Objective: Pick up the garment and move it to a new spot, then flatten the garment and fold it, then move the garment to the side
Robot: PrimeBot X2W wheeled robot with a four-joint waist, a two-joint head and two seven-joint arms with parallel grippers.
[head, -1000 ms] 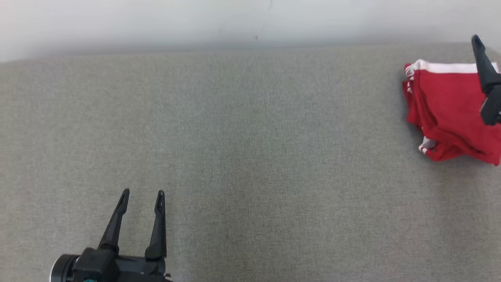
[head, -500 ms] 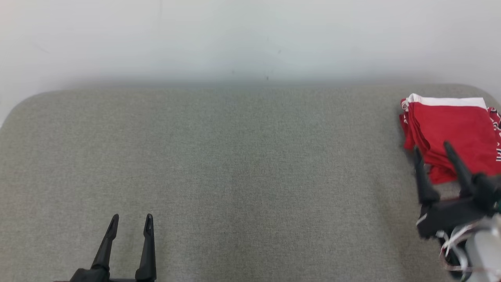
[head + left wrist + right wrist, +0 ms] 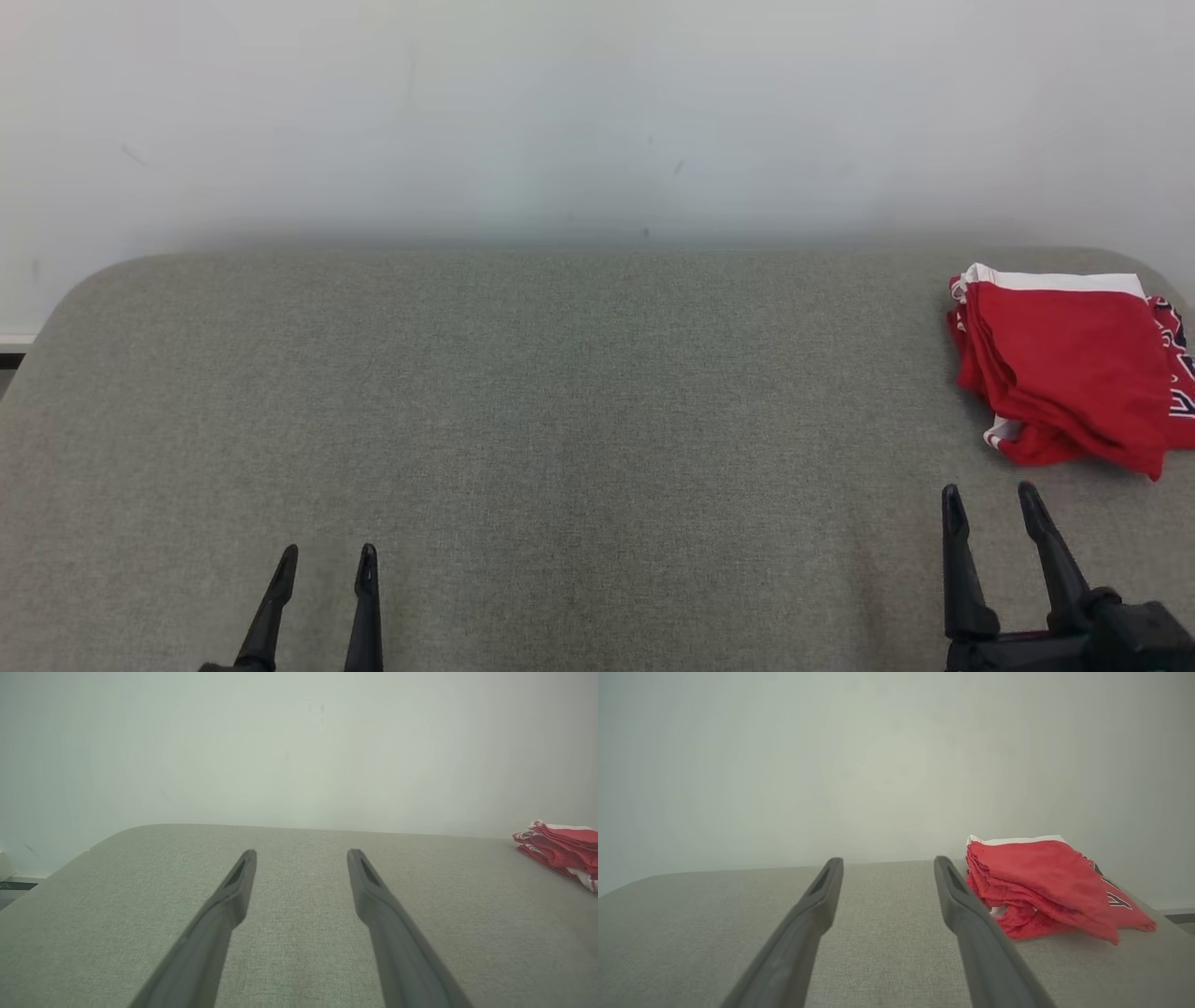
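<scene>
The garment (image 3: 1064, 369) is red with white trim and lies folded in a stack at the far right of the grey padded table (image 3: 560, 420). The right wrist view has the garment (image 3: 1045, 882) just right of the fingers, and in the left wrist view the garment (image 3: 560, 851) sits at the right edge. My right gripper (image 3: 990, 499) stands open at the lower right, nearer me than the garment and apart from it, with nothing between its fingers. Open as well, my left gripper (image 3: 325, 565) is at the lower left, far from the cloth.
A pale wall (image 3: 597, 112) runs behind the table's rounded back edge. A strip of floor or skirting (image 3: 14, 345) shows past the left corner. Bare grey surface spans the table from the left end to the garment.
The head camera has tilted up, so more wall shows. My right gripper has drawn back off the garment to the near right. The left gripper sits lower in the view.
</scene>
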